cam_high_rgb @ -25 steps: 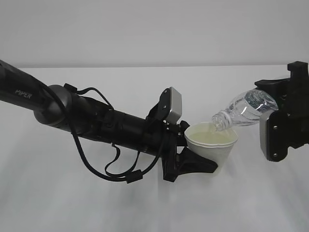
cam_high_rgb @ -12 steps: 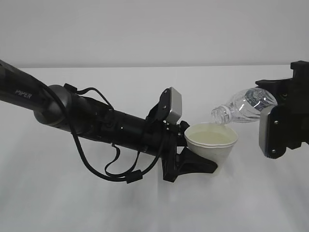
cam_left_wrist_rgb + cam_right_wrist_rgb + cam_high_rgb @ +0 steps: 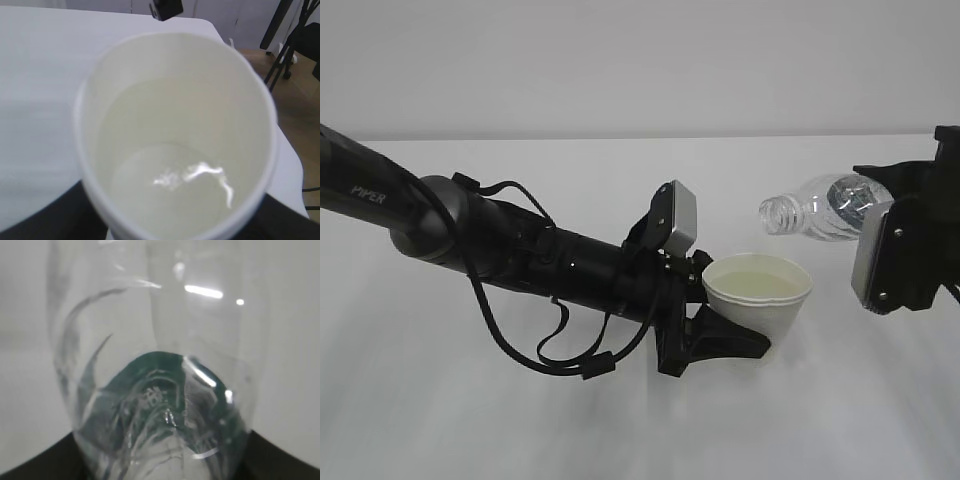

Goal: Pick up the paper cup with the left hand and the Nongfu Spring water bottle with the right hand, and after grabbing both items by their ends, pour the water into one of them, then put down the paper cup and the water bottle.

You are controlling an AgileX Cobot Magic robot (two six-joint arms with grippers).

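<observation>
White PIPER lettering on black arm, bottle's green label unreadable

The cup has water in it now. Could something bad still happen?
Maybe. The paper cup holds water and sits in the left tool, just above the table; a hard squeeze or a bumpy set-down might slosh it over the rim. The Nongfu Spring water bottle has no cap and lies nearly sideways in the right tool, so leftover drops could dribble onto the table.
</observation>
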